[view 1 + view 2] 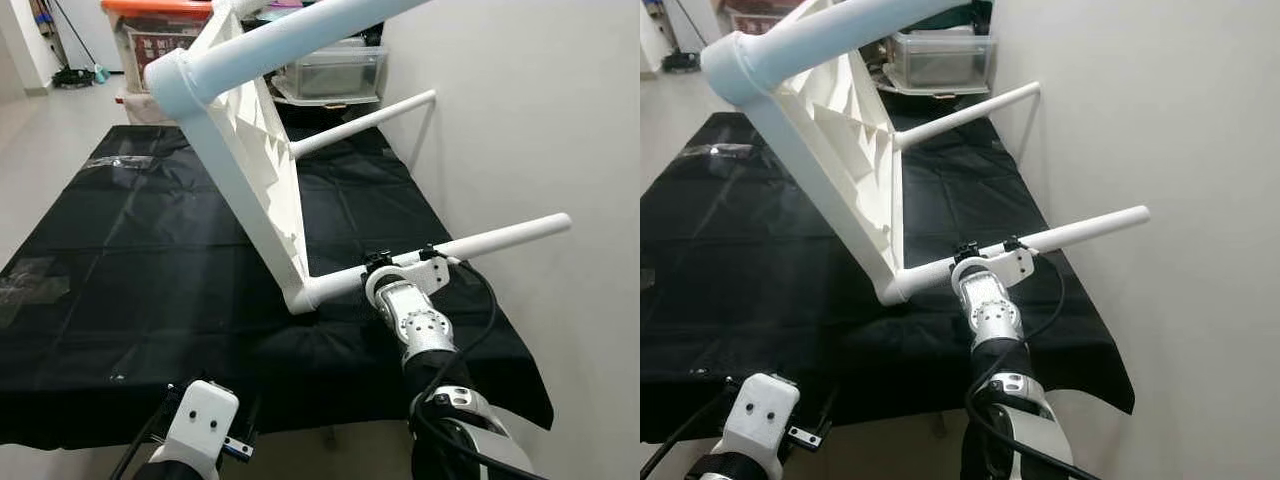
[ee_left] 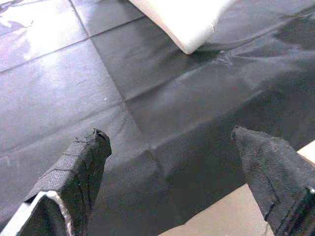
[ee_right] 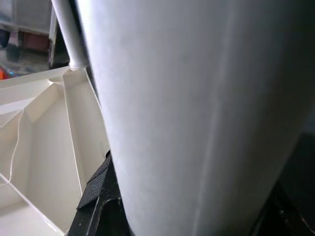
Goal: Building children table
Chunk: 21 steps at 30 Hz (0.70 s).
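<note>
The white children's table (image 1: 255, 150) stands tipped on its edge on the black cloth (image 1: 130, 270), its legs pointing toward the wall at 3 o'clock. The right gripper (image 1: 402, 262) is clamped around the nearest leg (image 1: 500, 238). The left gripper (image 2: 170, 142), at 7 o'clock, is spread apart at the cloth's near edge. Storage bins (image 1: 335, 70) sit at 12 o'clock.

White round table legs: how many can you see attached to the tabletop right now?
3. One at the near lower corner, held by the right gripper; one at the far lower corner, pointing toward the wall; one at the top, nearest the camera. A fourth may be out of frame.
</note>
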Available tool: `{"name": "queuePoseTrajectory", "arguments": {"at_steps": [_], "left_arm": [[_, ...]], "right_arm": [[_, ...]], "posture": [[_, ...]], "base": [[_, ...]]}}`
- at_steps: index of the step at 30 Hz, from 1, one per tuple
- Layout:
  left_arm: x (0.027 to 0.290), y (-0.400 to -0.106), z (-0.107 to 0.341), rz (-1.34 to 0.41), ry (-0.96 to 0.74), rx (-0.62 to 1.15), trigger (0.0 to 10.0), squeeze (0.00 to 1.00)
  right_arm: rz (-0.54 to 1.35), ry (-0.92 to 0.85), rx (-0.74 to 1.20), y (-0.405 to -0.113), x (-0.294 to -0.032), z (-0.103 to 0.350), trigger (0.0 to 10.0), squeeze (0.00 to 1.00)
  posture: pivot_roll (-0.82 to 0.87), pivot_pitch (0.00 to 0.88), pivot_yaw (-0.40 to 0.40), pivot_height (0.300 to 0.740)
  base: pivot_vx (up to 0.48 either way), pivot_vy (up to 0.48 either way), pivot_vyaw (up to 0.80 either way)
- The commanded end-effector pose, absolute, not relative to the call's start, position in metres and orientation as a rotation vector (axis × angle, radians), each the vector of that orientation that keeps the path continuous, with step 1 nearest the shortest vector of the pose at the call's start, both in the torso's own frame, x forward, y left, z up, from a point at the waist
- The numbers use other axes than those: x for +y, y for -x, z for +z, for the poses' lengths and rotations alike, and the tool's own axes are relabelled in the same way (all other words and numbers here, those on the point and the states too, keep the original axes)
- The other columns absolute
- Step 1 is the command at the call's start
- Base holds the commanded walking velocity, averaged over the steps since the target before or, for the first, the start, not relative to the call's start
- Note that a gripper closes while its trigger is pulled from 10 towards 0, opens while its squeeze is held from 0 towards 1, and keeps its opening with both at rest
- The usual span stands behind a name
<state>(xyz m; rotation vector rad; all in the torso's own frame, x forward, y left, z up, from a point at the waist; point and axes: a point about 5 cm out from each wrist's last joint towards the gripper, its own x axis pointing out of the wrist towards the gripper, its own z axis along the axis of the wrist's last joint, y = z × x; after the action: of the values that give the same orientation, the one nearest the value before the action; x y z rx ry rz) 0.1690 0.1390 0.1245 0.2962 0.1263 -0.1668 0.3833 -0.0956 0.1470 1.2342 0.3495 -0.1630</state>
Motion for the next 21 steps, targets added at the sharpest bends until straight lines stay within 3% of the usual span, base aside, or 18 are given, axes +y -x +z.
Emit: {"name": "queuePoseTrajectory", "arguments": {"at_steps": [1, 4, 7, 8, 9, 10, 14, 15, 21], "left_arm": [[0.139, -0.168, 0.125, -0.162, -0.308, 0.138, 10.0, 0.0], [0.139, -0.167, 0.125, -0.164, -0.308, 0.14, 10.0, 0.0], [0.138, -0.169, 0.126, -0.162, -0.307, 0.136, 10.0, 0.0], [0.139, -0.169, 0.126, -0.161, -0.306, 0.137, 10.0, 0.0], [0.139, -0.169, 0.126, -0.161, -0.306, 0.137, 10.0, 0.0], [0.139, -0.17, 0.125, -0.161, -0.306, 0.138, 10.0, 0.0], [0.138, -0.17, 0.126, -0.164, -0.31, 0.133, 10.0, 0.0], [0.139, -0.17, 0.126, -0.163, -0.31, 0.13, 10.0, 0.0], [0.139, -0.171, 0.127, -0.16, -0.314, 0.129, 10.0, 0.0]], "right_arm": [[0.098, -1.407, 0.62, -0.337, 0.044, 0.147, 10.0, 1.0], [0.083, -1.415, 0.614, -0.338, 0.041, 0.146, 10.0, 1.0], [-0.002, -1.422, 0.602, -0.342, 0.02, 0.136, 10.0, 1.0], [-0.048, -1.41, 0.61, -0.342, 0.012, 0.128, 10.0, 0.22], [-0.048, -1.41, 0.61, -0.342, 0.012, 0.128, 10.0, 0.22], [-0.079, -1.395, 0.616, -0.341, 0.005, 0.121, 10.0, 0.0], [-0.165, -1.383, 0.629, -0.341, -0.013, 0.105, 10.0, 0.0], [-0.189, -1.369, 0.623, -0.341, -0.017, 0.101, 0.0, 0.0], [-0.22, -1.37, 0.599, -0.342, -0.026, 0.098, 0.0, 0.0]], "posture": [[0.29, 0.073, -0.11, 0.74], [0.29, 0.073, -0.11, 0.74], [0.28, 0.069, -0.105, 0.74], [0.28, 0.069, -0.102, 0.74], [0.28, 0.069, -0.102, 0.74], [0.28, 0.069, -0.101, 0.74], [0.28, 0.063, -0.101, 0.74], [0.28, 0.063, -0.101, 0.74], [0.28, 0.063, -0.101, 0.74]], "base": [[0.0, 0.0, 0.0], [0.0, 0.0, 0.0], [0.0, 0.0, 0.0], [0.0, 0.0, 0.0], [0.0, 0.0, 0.0], [0.0, 0.0, 0.0], [0.0, 0.0, 0.0], [0.0, 0.0, 0.0], [0.0, 0.0, 0.0]]}}
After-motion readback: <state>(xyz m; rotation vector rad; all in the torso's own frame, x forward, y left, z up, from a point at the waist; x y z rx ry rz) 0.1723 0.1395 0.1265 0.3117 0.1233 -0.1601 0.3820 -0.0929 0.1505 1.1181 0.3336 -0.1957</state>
